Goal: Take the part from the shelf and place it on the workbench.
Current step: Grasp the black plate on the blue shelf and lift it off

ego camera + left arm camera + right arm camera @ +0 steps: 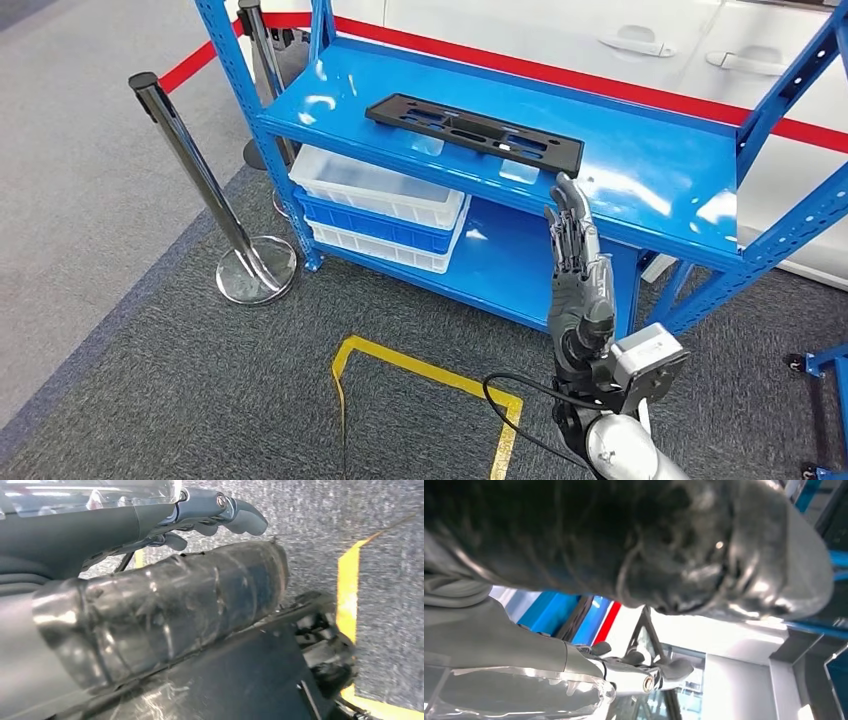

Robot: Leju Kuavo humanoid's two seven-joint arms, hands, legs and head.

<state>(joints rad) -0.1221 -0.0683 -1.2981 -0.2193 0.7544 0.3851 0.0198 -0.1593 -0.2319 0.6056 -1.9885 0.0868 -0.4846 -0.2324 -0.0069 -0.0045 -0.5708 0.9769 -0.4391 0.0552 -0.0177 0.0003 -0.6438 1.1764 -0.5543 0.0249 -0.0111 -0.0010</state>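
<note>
The part (474,131), a long black slotted plate, is lying flat on the top level of the blue shelf (660,180), its long axis running roughly along the front edge, set slightly askew. The right hand (580,265) is rising in front of that edge, fingers extended and apart, holding nothing; the fingertips are standing just below and beside the plate's right end. The left hand (210,517) is hanging over the floor, fingers loosely bent, gripping nothing. The right hand is the nearer one. Judgement: bare shelf surface to the right of the plate is giving room for approach; the front lip and the right upright are limiting the reach path.
</note>
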